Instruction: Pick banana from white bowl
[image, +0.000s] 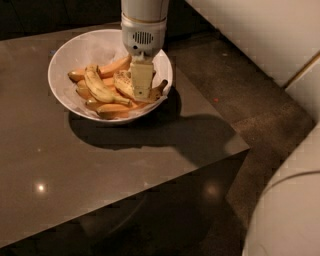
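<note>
The dark glossy table (100, 165) fills most of the view, with bare surface in front of and to the left of the white bowl (62, 57). The bowl sits at the far side, its right rim near the table's right edge. The gripper (141, 93) reaches straight down into the bowl's right half, touching the speckled banana (124, 84). Whether it is spread or pinching cannot be told. The banana lies atop the other bananas (100, 90), stem toward the right rim.
</note>
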